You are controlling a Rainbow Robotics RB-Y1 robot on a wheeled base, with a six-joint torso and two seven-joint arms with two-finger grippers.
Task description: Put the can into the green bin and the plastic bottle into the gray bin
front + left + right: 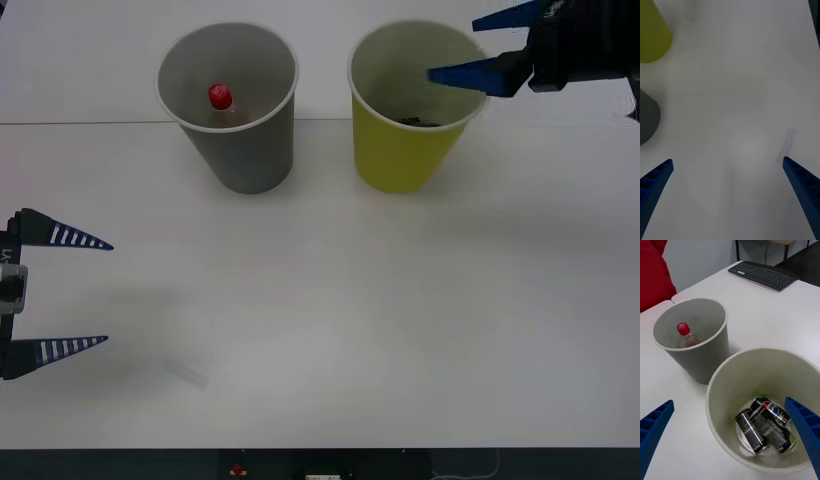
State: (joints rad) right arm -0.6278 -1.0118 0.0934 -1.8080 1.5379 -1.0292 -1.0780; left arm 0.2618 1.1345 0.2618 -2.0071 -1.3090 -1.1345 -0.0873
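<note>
While the can lies on its side on the floor of the green bin, the bottle stands upright inside the gray bin, at 9 o'clock of the green one. Over the green bin's 2 o'clock rim hangs the right gripper, fingers spread wide and empty. Well apart, at the table's 8 o'clock edge, the left gripper is likewise spread wide, holding nothing.

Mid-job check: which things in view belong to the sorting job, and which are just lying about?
Belongs to the job:
- can, lying in the green bin
- plastic bottle, standing in the gray bin
- right claw, open above the green bin
- left claw, open, low over the table's near left

Lying about:
- keyboard on the table behind the bins
</note>
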